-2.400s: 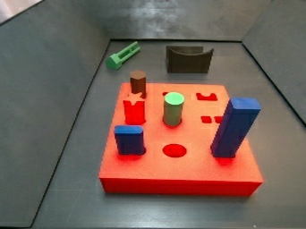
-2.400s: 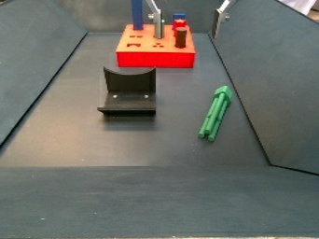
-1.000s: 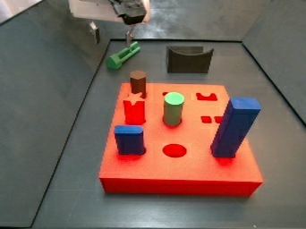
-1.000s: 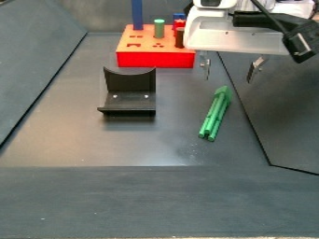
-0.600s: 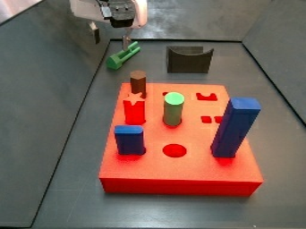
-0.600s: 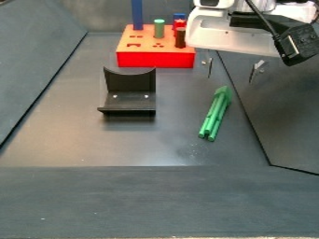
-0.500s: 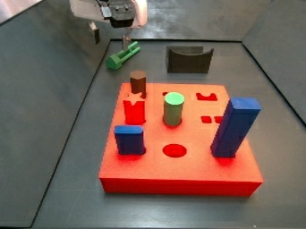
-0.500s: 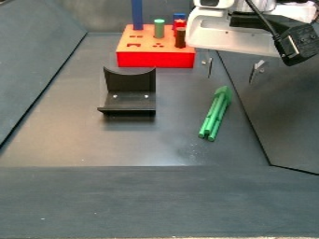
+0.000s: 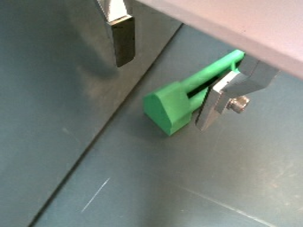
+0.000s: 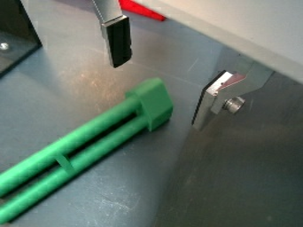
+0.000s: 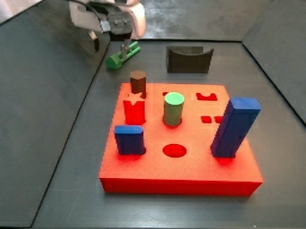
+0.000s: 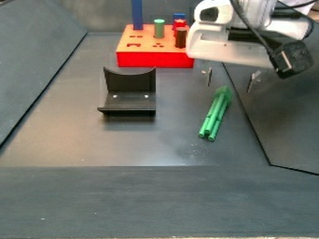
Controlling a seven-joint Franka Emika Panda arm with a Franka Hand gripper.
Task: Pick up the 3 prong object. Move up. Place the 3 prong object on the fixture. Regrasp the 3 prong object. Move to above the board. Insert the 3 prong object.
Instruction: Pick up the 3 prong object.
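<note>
The gripper [image 12: 232, 78] hangs low over the far end of the 3 prong object [image 12: 215, 114], and its jaws stand wide apart with nothing between them. In a wrist view the long green peg [image 10: 83, 160] lies flat on the dark floor, its near end sitting in the gap between the two silver fingers [image 10: 116, 39] but touching neither. Another wrist view shows that lobed end [image 9: 183, 97] just beside one plate, which partly covers it, with clear floor between the peg and the opposite plate.

So nothing of the task is finished. The peg is on the floor beside the side wall, well apart from the fixture [image 12: 127, 91], which stands empty with its notch open. The board [image 11: 182, 142] carries its blue, brown, red and round green pegs, and several holes in its top are free.

I judge this to be the very first step, the approach for the pick: jaws spread either side of the peg's end, not yet closed. Left to do: close and lift, set the peg on the fixture, take a fresh grasp, carry it over the board, and insert it.
</note>
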